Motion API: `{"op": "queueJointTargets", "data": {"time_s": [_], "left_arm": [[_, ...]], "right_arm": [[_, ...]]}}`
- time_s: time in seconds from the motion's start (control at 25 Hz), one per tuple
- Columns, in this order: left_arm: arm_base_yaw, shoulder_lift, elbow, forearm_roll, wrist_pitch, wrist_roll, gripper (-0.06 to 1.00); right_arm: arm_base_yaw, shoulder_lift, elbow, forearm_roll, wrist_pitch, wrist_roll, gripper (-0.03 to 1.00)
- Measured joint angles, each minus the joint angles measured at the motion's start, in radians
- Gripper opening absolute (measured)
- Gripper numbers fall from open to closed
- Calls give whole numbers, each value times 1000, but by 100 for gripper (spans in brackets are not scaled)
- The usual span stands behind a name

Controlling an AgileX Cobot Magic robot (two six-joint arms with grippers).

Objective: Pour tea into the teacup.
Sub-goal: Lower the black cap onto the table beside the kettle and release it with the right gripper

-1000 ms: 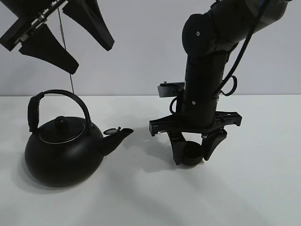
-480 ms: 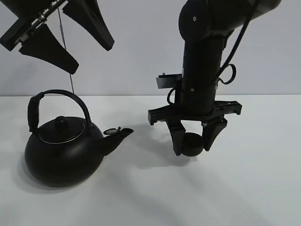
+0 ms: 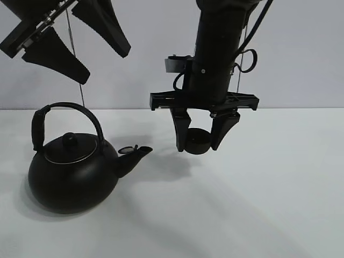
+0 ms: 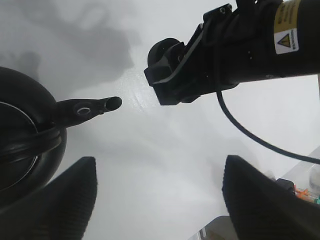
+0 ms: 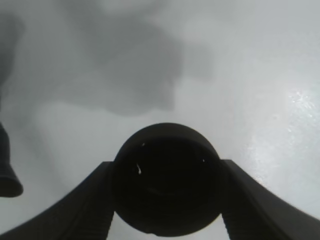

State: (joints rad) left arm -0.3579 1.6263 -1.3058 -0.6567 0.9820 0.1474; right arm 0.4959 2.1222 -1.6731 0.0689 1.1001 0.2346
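Right gripper (image 3: 199, 147) clamped on teacup (image 3: 198, 141), cup in mid-air above table (image 3: 269, 204), near kettle (image 3: 72, 174) spout (image 3: 137, 153). Left gripper (image 3: 104, 65) wide open, empty, high over kettle. Risk: round cup slips from side pinch, drops; careless swing knocks spout.

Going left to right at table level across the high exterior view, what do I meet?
The kettle first, in order its handle grip, lid knob, spout → teacup, held between the jaws of the right gripper.
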Motion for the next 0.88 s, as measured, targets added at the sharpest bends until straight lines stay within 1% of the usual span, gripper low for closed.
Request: {"op": "queueJointTargets", "data": {"time_s": [0.2,0.32,0.6,0.72,0.88], "left_arm": [[0,0,0,0,-2,0,51],[0,0,0,0,-2,0,51],[0,0,0,0,-2,0,51],[0,0,0,0,-2,0,51],[0,0,0,0,-2,0,51]], "right_arm": [[73,0,-1,-35,-5,0,40],[97,1,-1,-38,-20,0,40],[122,25,4,-31,-23,-30,40],[125,33,22,-19,-46,-46,40],[125,34,49,-12,-54,-90,40]]}}
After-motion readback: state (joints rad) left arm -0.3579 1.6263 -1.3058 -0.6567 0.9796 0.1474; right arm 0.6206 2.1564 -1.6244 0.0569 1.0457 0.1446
